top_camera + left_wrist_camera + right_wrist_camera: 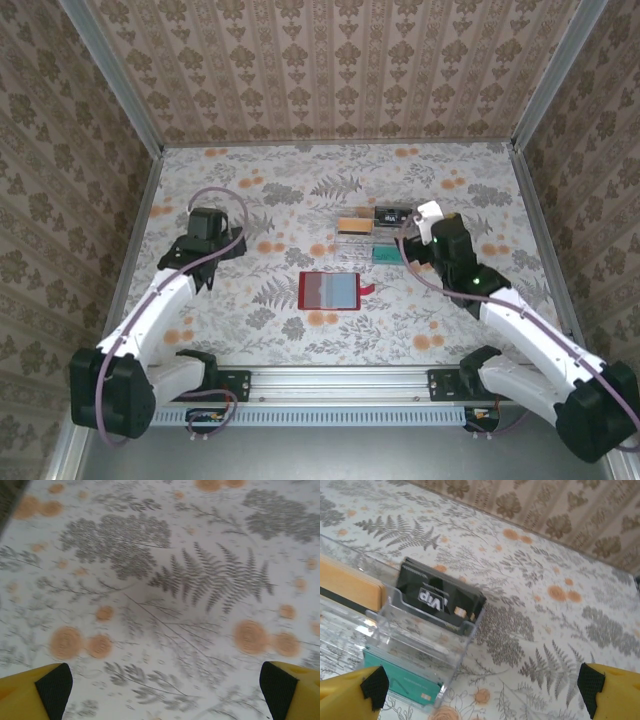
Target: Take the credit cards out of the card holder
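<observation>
The card holder (328, 290), a red wallet, lies open and flat at the table's middle, grey-blue lining up. Behind it to the right stands a clear plastic rack (420, 630) with three credit cards in it. These are a tan one (350, 585), a black one marked VIP (442, 600) and a teal one (400, 685). My right gripper (482, 695) hovers open just right of the rack's end, nothing between its fingers. In the top view the right gripper (422, 228) sits beside the black card (390, 215). My left gripper (165, 690) is open over bare patterned tabletop, far left of the wallet.
The table (300, 190) carries a fern-and-flower print and is walled on three sides by patterned panels. A metal rail (340, 380) with both arm bases runs along the near edge. The left arm (160, 300) stretches up the left side.
</observation>
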Controlling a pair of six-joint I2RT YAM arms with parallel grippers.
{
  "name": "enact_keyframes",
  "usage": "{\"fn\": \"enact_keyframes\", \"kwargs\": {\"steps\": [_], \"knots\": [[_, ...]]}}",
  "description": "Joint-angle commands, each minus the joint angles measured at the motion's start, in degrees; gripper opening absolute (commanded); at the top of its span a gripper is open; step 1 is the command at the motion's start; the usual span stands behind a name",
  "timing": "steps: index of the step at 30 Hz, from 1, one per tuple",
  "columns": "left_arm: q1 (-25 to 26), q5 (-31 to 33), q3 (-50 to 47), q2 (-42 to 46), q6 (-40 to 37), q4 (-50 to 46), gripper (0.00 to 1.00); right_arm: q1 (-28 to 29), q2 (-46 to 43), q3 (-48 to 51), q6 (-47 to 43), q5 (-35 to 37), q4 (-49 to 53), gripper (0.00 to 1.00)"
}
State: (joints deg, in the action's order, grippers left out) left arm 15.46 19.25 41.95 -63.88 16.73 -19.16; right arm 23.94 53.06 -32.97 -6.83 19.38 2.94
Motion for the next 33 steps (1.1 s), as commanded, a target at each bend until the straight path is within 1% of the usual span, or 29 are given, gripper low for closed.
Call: {"fn": "enact_keyframes", "kwargs": {"steps": [1, 3, 5, 6, 8, 10, 13, 14, 15, 16, 17, 19, 21, 22, 23, 24, 27, 30, 31, 33], "knots": [[-0.86, 8.01, -1.77, -3.21, -9.10, 8.10, 1.00, -0.90, -3.22, 6.40, 6.91, 4.19, -10.70, 1.00], [-1.35, 9.34, -2.50, -5.90, -10.98, 12.35, 1.00, -2.12, -3.79, 8.51, 8.46, 7.42, -11.43, 1.00], [-2.53, 8.92, -4.35, -8.54, -11.39, 18.41, 1.00, -3.86, -3.91, 11.04, 9.69, 9.72, -14.00, 1.00], [-3.12, 8.10, -5.31, -9.86, -12.25, 21.62, 1.00, -5.08, -3.77, 12.60, 10.34, 10.00, -16.74, 1.00], [-4.20, 8.47, -7.59, -12.02, -12.38, 29.46, 1.00, -7.53, -2.97, 14.55, 11.46, 8.56, -21.50, 1.00], [-6.04, 4.72, -9.54, -13.91, -12.77, 36.49, 1.00, -9.76, -0.45, 15.13, 12.17, 6.69, -26.05, 1.00], [-8.05, 1.73, -11.84, -16.49, -14.19, 45.45, 1.00, -12.16, 5.86, 14.65, 12.63, 5.02, -31.91, 1.00], [-9.26, -0.58, -12.00, -17.23, -14.37, 47.09, 1.00, -12.65, 7.76, 14.54, 12.54, 4.57, -33.83, 1.00], [-10.73, -4.22, -10.98, -17.65, -14.41, 45.35, 1.00, -13.25, 9.93, 14.45, 12.30, 3.85, -36.07, 1.00], [-11.88, -6.52, -10.45, -18.46, -14.83, 45.70, 1.00, -13.93, 12.06, 14.35, 12.18, 3.12, -38.42, 1.00], [-12.68, -7.33, -10.42, -18.79, -15.24, 46.24, 1.00, -14.61, 13.85, 14.14, 12.39, 2.53, -40.22, 1.00], [-14.84, -9.34, -11.76, -19.20, -15.03, 50.59, 1.00, -15.88, 17.62, 12.04, 11.85, 1.06, -39.57, 1.00], [-17.35, -12.89, -13.23, -20.13, -13.82, 54.40, 1.00, -16.87, 20.86, 11.73, 11.24, -0.51, -41.72, 1.00], [-17.23, -13.43, -13.09, -19.89, -13.98, 53.39, 1.00, -17.48, 22.11, 11.69, 10.99, -1.03, -43.24, 1.00], [-17.20, -15.12, -13.58, -19.96, -14.72, 54.65, 1.00, -17.80, 22.16, 10.72, 11.20, -1.43, -41.22, 1.00], [-17.22, -16.71, -14.45, -19.84, -15.35, 56.31, 1.00, -18.66, 22.74, 10.60, 10.99, -3.26, -41.96, 1.00], [-16.58, -19.57, -16.26, -20.71, -17.17, 60.57, 1.00, -20.13, 23.66, 8.89, 10.91, -7.46, -39.54, 1.00], [-15.25, -20.21, -18.98, -24.33, -19.70, 69.22, 1.00, -21.21, 24.49, 7.54, 10.73, -10.88, -38.00, 1.00], [-14.84, -19.44, -18.57, -24.07, -19.62, 67.56, 1.00, -21.45, 24.63, 7.40, 10.63, -11.84, -37.96, 1.00], [-14.76, -19.38, -18.66, -24.27, -19.72, 68.11, 1.00, -22.07, 24.81, 7.09, 10.64, -13.33, -37.62, 1.00]]}}
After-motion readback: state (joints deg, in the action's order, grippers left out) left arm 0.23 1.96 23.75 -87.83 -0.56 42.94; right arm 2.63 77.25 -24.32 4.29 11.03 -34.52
